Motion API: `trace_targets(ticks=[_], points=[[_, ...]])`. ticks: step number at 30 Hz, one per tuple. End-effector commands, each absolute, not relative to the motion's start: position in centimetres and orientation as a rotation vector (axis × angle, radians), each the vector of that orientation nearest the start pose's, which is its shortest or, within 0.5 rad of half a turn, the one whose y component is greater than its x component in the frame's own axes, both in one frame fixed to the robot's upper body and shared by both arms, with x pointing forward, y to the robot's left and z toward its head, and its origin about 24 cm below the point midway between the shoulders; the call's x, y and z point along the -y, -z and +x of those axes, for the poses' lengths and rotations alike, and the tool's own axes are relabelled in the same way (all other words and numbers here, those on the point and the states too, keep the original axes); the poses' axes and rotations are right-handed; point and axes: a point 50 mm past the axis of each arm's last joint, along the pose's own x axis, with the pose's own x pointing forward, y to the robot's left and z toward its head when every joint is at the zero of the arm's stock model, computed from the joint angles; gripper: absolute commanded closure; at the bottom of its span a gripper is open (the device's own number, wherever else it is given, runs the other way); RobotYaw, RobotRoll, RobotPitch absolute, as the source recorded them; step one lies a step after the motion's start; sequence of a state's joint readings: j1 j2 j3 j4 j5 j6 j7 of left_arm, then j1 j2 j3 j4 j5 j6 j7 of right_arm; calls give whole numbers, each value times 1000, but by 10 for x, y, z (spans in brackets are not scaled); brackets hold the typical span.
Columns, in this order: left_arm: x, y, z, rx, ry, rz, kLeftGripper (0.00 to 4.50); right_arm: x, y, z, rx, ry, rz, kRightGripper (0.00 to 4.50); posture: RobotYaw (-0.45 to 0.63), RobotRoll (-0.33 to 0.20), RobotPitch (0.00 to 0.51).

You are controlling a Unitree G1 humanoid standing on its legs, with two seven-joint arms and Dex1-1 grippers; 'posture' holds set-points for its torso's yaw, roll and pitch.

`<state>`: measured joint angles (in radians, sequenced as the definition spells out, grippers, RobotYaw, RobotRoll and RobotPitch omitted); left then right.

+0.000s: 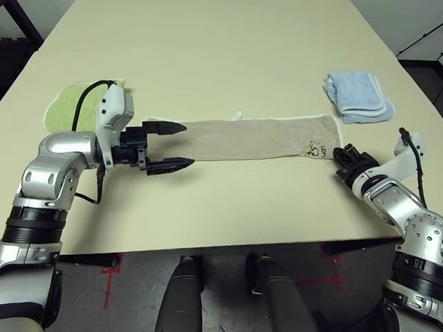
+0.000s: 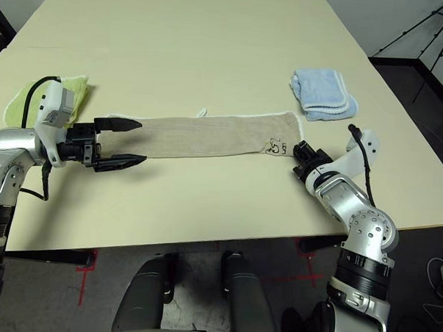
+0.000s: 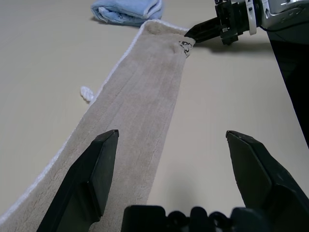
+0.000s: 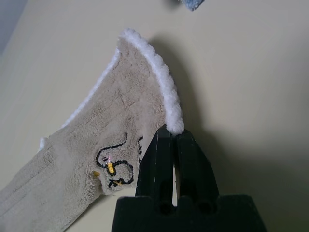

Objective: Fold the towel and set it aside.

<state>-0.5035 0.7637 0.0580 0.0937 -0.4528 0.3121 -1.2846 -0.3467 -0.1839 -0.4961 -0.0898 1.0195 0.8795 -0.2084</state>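
The towel (image 1: 245, 140), beige with white trim, lies as a long narrow strip across the table, left to right. A small dark embroidered logo (image 4: 113, 164) sits near its right end. My right gripper (image 4: 173, 133) is shut on the towel's near right corner, right at the white trim, and that corner stands slightly off the table. My left gripper (image 1: 187, 144) is open at the towel's left end. One of its fingers (image 3: 91, 169) is over the cloth and the other is over bare table at the near side.
A folded light blue towel (image 1: 358, 95) lies at the back right. A folded light green towel (image 1: 76, 101) lies behind my left forearm. A small white loop (image 1: 238, 115) sticks out from the towel's far edge. The table's (image 1: 227, 34) front edge runs close below both arms.
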Motion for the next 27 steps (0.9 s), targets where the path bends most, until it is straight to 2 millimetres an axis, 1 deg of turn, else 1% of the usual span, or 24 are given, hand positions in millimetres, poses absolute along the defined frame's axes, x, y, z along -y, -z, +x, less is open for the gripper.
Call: trace_targets(ticks=[1, 3, 7, 10, 13, 16, 22, 27], points=[[-223, -184, 292, -69, 1208, 335, 0, 219, -121, 290, -201, -78, 869, 4464, 107, 0, 215], [-223, -184, 292, -68, 1208, 334, 0, 222, -128, 289, -155, -94, 891, 4464, 104, 0, 214], [-223, -184, 293, -66, 1207, 335, 0, 227, -135, 288, -111, -113, 913, 4464, 104, 0, 214], [-222, -184, 293, -65, 1206, 334, 0, 225, -143, 288, -81, -157, 927, 4464, 104, 0, 214], [-222, -183, 293, -66, 1205, 333, 0, 218, -152, 289, -56, -212, 942, 4464, 106, 0, 214], [-222, -183, 293, -68, 1203, 331, 0, 212, -157, 289, -52, -256, 945, 4464, 106, 0, 214], [-221, -183, 293, -68, 1201, 331, 0, 195, -160, 292, -78, -338, 940, 4464, 116, 0, 210], [-221, -183, 291, -64, 1197, 333, 0, 173, -161, 295, -121, -430, 941, 4464, 139, 0, 203]])
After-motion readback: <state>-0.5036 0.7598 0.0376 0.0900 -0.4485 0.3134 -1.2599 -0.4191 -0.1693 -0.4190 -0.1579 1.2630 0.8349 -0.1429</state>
